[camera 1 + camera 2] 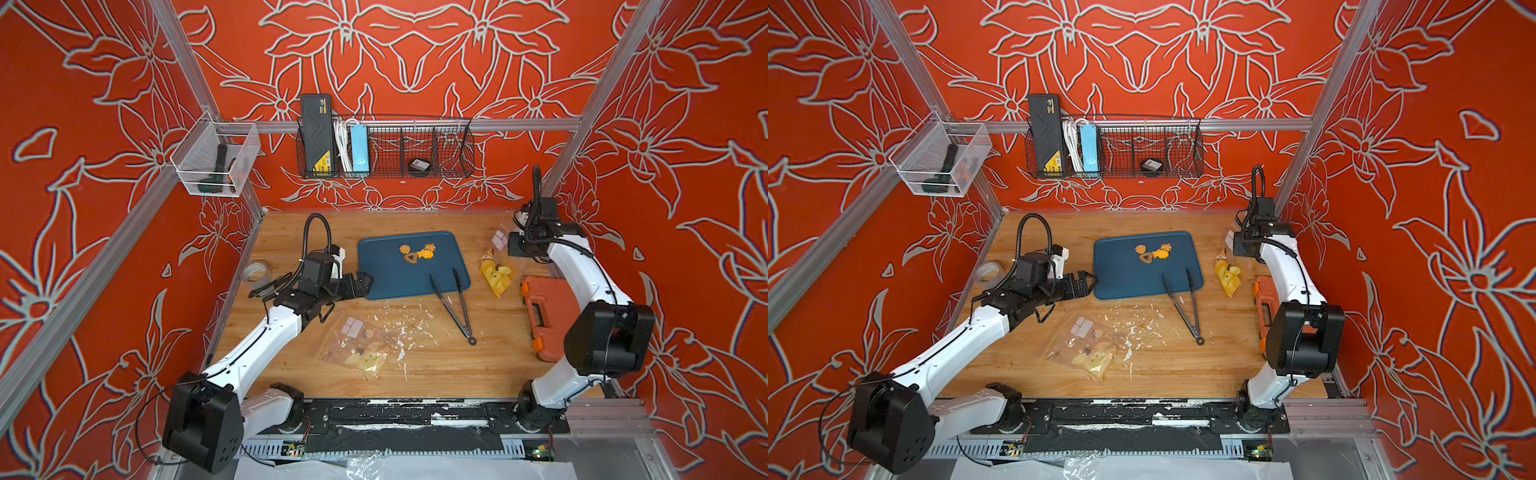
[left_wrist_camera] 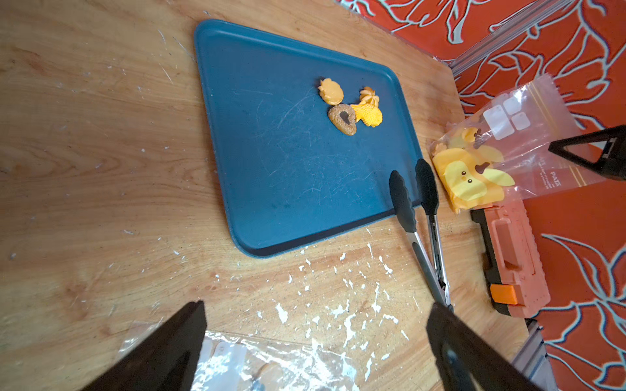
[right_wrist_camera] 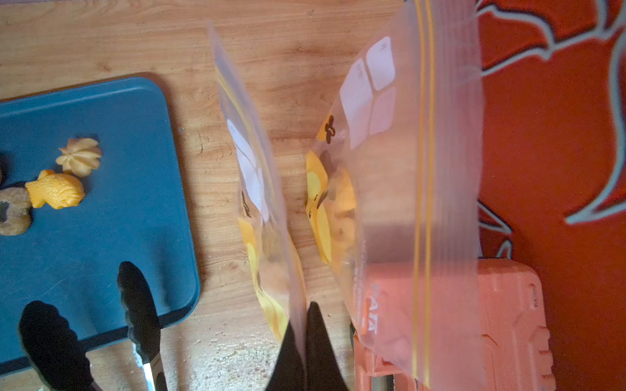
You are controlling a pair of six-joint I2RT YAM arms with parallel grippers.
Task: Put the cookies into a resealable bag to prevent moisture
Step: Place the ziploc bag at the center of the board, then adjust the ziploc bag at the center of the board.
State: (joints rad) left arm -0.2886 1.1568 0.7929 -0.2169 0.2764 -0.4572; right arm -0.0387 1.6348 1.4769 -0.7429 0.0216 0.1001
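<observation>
1. On the blue tray, toward its far side: the cookies, four in one tight cluster, touching each other. A fish, a flower, a brown heart and a leaf-like one.
2. Probably light, hard and brittle. Better taken one at a time by the thin edges, starting from an outer piece. Only a gentle squeeze, to avoid crumbling it or pushing the neighbours.
3. Left fingers spread wide and empty, just at the tray's left rim, pointing toward the cluster.
4. Right fingers closed on one wall of the resealable bag, held up just right of the tray. Film thin, limp and slippery, with the mouth gaping only partly, so likely to sag or slip.
5. Raised rim all around the tray, so lifting over it and not sliding. Tongs lying across the near right corner, tips on the tray and handles on the counter; to be avoided.
6. Free room: bare tray surface between the left rim and the cluster. Tight room: orange case just beside the held bag. Second bag flat on the counter beside the left arm.
</observation>
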